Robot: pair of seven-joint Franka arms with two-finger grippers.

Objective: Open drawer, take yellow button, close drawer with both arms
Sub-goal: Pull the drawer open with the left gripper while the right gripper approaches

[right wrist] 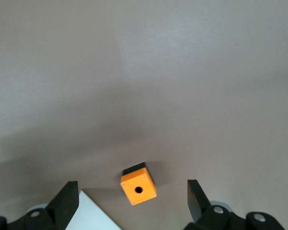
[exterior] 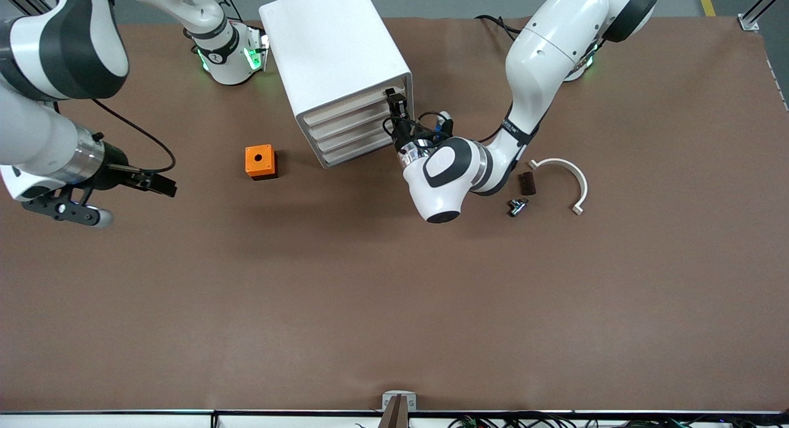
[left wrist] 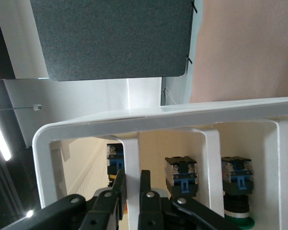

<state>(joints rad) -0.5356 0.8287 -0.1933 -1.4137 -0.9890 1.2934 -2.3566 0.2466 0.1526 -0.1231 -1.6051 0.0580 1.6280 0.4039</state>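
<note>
Fingers of the left gripper (left wrist: 132, 189) are pinching the front bar of the top drawer (exterior: 354, 105), shut in the cabinet (exterior: 336, 64); grip slipping off could be leaving it closed. Right gripper (exterior: 157, 184) is moving spread toward the orange cube (exterior: 261, 161); button unidentified

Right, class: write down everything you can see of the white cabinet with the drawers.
The cabinet is a white, boxy, plastic-looking unit with rounded edges. It stands upright on the brown table, turned at an angle. Its front carries four shallow stacked drawers, all looking shut or nearly so. The left gripper is at the top drawer, fingers closed about a white rib of its front. Small push-buttons show through the front's openings. The right gripper moves, open, over the table, toward the right arm's end.
</note>
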